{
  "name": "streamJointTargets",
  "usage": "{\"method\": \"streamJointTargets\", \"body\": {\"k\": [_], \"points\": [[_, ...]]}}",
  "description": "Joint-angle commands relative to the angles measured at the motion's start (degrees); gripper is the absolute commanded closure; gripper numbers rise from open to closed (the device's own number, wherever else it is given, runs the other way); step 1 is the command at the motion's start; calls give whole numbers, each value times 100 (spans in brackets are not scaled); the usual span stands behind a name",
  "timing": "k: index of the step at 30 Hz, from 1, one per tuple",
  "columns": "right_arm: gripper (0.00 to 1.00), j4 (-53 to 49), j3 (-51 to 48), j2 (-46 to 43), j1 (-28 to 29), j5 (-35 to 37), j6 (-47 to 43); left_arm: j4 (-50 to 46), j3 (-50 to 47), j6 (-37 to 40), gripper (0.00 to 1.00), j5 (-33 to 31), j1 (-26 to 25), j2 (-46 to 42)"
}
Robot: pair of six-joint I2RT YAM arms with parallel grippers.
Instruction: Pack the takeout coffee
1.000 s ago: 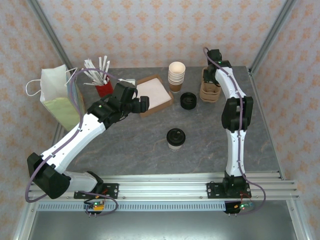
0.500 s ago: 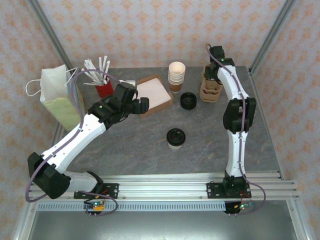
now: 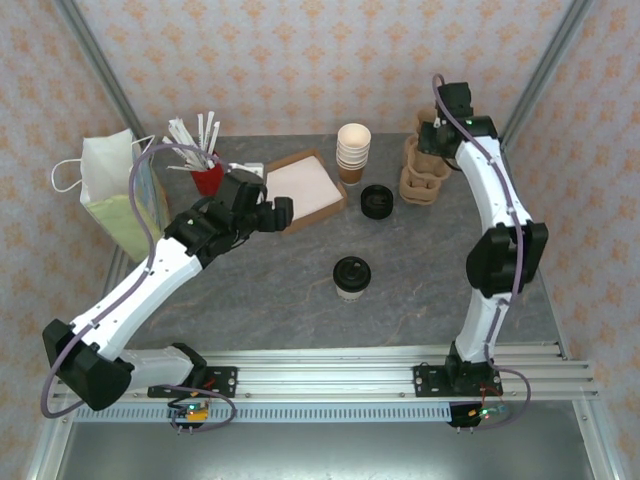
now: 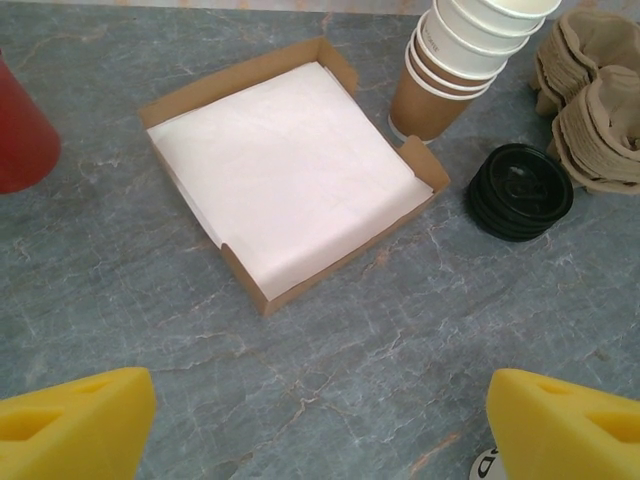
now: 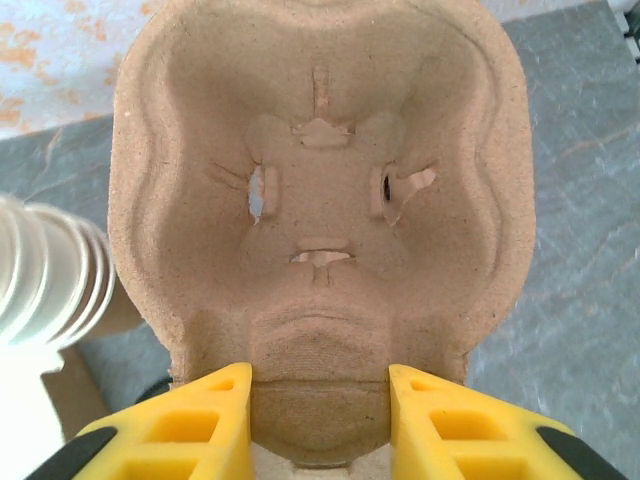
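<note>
left arm (image 3: 150, 285), right arm (image 3: 495, 200): white links, black joints | cables (image 3: 133, 190): purple | claw fingers (image 4: 75, 420): yellow

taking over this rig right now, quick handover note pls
Left gripper: open, empty, over the table beside the brown tray.
Right gripper: shut on the middle bridge of a pulp cup carrier, far right of the table.
Takeout coffee: lidded, upright mid-table, neither gripper touching it.
Done: carrier gripped.
Left: set the carrier down and seat the coffee in it; it probably then goes into the paper bag at far left.
</note>
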Motion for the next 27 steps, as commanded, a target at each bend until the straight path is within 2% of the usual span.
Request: {"method": "streamJointTargets", "body": {"k": [1, 6, 10, 18, 24, 27], "points": [[67, 356, -891, -974, 389, -107, 305, -187, -148, -30, 13, -197, 44, -337], [67, 729, -2577, -2323, 1069, 12, 588, -341, -299, 3, 13, -335, 44, -665], [67, 711, -3516, -3073, 1524, 108, 827, -367, -394, -35, 13, -340, 44, -779], [66, 405, -3926, -3793, 2337, 378, 1191, -334, -410, -104, 13, -321, 38, -737], [66, 283, -4405, -4170, 2388, 816, 1397, -380, -492, -166, 14, -290, 44, -865], [66, 237, -4593, -4413, 2614, 847, 1461, -404, -541, -142, 14, -391, 44, -930]]}}
